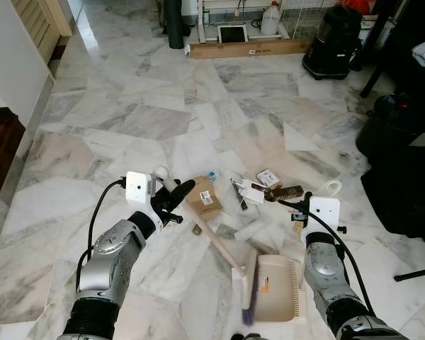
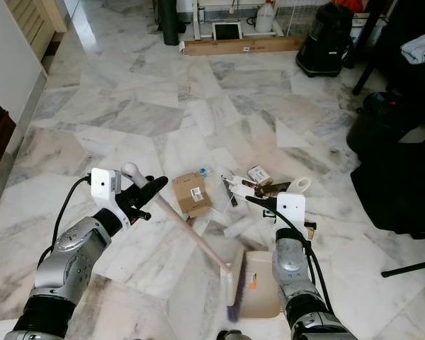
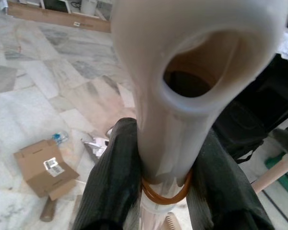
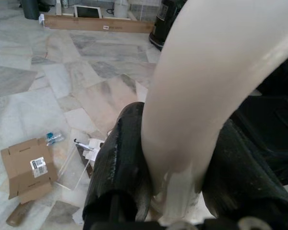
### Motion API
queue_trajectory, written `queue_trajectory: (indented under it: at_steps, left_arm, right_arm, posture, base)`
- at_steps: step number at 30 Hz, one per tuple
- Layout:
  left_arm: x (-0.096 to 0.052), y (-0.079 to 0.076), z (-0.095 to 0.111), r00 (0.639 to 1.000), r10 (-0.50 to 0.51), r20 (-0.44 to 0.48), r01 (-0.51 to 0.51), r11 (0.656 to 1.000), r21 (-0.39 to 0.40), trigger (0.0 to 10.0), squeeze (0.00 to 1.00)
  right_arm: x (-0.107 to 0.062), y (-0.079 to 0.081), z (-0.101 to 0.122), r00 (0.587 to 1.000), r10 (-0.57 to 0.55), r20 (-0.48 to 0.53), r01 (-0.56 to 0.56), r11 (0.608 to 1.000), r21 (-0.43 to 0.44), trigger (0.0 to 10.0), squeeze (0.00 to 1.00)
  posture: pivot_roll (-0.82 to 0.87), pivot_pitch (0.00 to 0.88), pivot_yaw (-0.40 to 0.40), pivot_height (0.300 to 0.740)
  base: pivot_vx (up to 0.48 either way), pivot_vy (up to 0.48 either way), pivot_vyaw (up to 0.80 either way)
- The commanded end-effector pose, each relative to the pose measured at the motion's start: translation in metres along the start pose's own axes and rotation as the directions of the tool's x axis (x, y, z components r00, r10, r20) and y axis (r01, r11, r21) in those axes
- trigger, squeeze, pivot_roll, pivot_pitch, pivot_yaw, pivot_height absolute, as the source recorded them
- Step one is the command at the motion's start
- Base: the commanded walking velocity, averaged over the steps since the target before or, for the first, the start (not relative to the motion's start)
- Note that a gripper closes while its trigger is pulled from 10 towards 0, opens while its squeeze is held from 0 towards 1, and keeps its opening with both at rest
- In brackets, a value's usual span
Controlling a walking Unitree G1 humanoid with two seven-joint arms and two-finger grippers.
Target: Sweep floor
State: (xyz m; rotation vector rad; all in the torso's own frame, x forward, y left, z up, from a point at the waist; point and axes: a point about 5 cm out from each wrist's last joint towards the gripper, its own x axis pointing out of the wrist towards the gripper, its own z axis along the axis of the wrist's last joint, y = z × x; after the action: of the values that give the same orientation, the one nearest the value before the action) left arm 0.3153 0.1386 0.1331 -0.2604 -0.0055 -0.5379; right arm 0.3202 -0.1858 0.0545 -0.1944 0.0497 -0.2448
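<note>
My left gripper (image 1: 176,193) is shut on the cream handle of a brush (image 1: 223,248), seen up close in the left wrist view (image 3: 165,163). The brush head (image 1: 248,283) rests at the mouth of a cream dustpan (image 1: 278,292) on the marble floor. My right gripper (image 1: 297,207) is shut on the dustpan's upright white handle (image 4: 197,81), whose looped top (image 1: 331,188) rises above it. Litter lies just beyond: a flattened cardboard box (image 1: 203,198), a small blue scrap (image 1: 212,174), clear wrappers and papers (image 1: 244,193), a small box (image 1: 268,177) and a brown cork-like piece (image 1: 196,229).
Black bags and furniture (image 1: 404,163) crowd the right side. A black vacuum cleaner (image 1: 333,42), a long cardboard box (image 1: 248,48) and a white jug (image 1: 270,20) stand at the far wall. A dark wooden step (image 1: 0,142) borders the left. Open marble floor (image 1: 127,120) lies ahead-left.
</note>
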Motion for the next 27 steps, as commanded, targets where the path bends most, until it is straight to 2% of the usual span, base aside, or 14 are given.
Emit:
queue_trajectory:
  at_steps: [1,4,5,8,12,15,21,24,27]
  left_arm:
    - [0.001,0.0,0.017,0.998,-0.009,0.064,0.009,1.0,0.001,10.0,0.0]
    - [0.001,0.002,0.024,0.996,0.019,0.084,-0.022,0.999,0.046,10.0,0.0]
    - [0.0,0.004,0.03,0.994,0.039,0.103,-0.05,0.993,0.11,10.0,0.0]
    - [-0.003,0.006,0.033,0.991,0.067,0.118,-0.086,0.982,0.168,10.0,0.0]
    - [-0.007,0.011,0.026,0.992,0.089,0.091,-0.105,0.977,0.185,10.0,0.0]
    - [-0.009,0.011,0.021,0.994,0.084,0.064,-0.097,0.97,0.225,10.0,0.0]
    - [-0.011,0.011,0.015,0.995,0.09,0.033,-0.096,0.962,0.254,10.0,0.0]
    - [-0.013,0.015,0.005,0.993,0.112,-0.023,-0.098,0.938,0.332,10.0,0.0]
    - [-0.013,0.016,0.001,0.993,0.114,-0.042,-0.092,0.931,0.353,10.0,0.0]
  right_arm:
    - [-0.013,0.012,-0.021,0.993,0.044,-0.109,-0.041,0.999,0.027,10.0,0.0]
    - [-0.013,0.012,-0.021,0.993,0.046,-0.112,-0.043,0.999,0.028,10.0,0.0]
    - [-0.014,0.012,-0.021,0.992,0.048,-0.114,-0.046,0.999,0.027,10.0,0.0]
    - [-0.014,0.012,-0.022,0.992,0.051,-0.115,-0.048,0.998,0.027,10.0,0.0]
    - [-0.014,0.013,-0.023,0.991,0.062,-0.121,-0.06,0.998,0.018,10.0,0.0]
    - [-0.015,0.013,-0.023,0.991,0.062,-0.12,-0.06,0.998,0.019,10.0,0.0]
    - [-0.015,0.013,-0.023,0.991,0.06,-0.12,-0.058,0.998,0.02,10.0,0.0]
    - [-0.015,0.014,-0.023,0.991,0.062,-0.12,-0.06,0.998,0.023,10.0,0.0]
    - [-0.015,0.014,-0.023,0.991,0.064,-0.119,-0.062,0.998,0.024,10.0,0.0]
  posture:
    - [0.1,0.162,0.022,0.74]
    - [0.1,0.16,0.019,0.74]
    - [0.1,0.162,0.017,0.74]
    - [0.1,0.162,0.016,0.74]
    - [0.1,0.163,0.009,0.74]
    - [0.09,0.164,0.011,0.74]
    - [0.09,0.162,0.014,0.74]
    - [0.09,0.156,0.016,0.74]
    - [0.09,0.153,0.018,0.74]
  base:
    - [0.0,0.0,0.0]
    - [0.0,0.0,0.0]
    - [0.0,0.0,0.0]
    - [0.0,0.0,0.0]
    - [0.0,0.0,0.0]
    - [0.0,0.0,0.0]
    - [0.0,0.0,0.0]
    - [0.0,0.0,0.0]
    - [0.0,0.0,0.0]
